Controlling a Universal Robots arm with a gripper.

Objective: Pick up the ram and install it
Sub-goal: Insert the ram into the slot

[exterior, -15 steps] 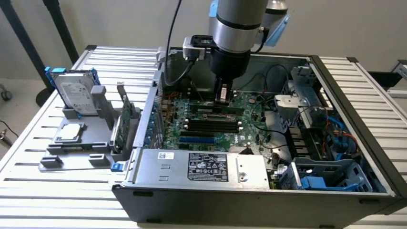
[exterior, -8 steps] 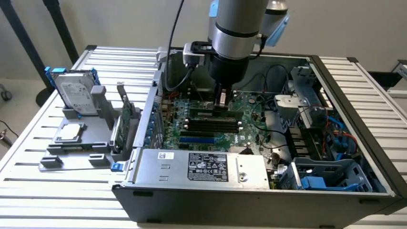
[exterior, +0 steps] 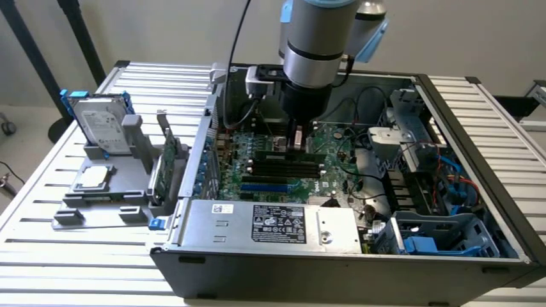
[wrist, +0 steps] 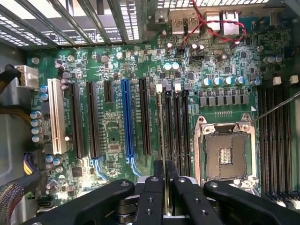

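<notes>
In the exterior view, the dark gripper (exterior: 296, 142) is reaching down into the open grey metal case (exterior: 341, 272). Its jaws are nearly closed and pinching the ram (exterior: 286, 155), a thin green stick hanging directly beneath it, just over the long black memory slots (exterior: 286, 169); whether it is touching them cannot be told. In the wrist view, two matte black fingers (wrist: 152, 197) are clamping the ram (wrist: 162, 126), which is showing edge-on as a narrow strip running straight out from the gripper (wrist: 166, 174) alongside the memory slots (wrist: 177, 126) on the green motherboard (wrist: 112, 136), with the square metal-framed CPU socket (wrist: 225, 152) lying off to one side.
</notes>
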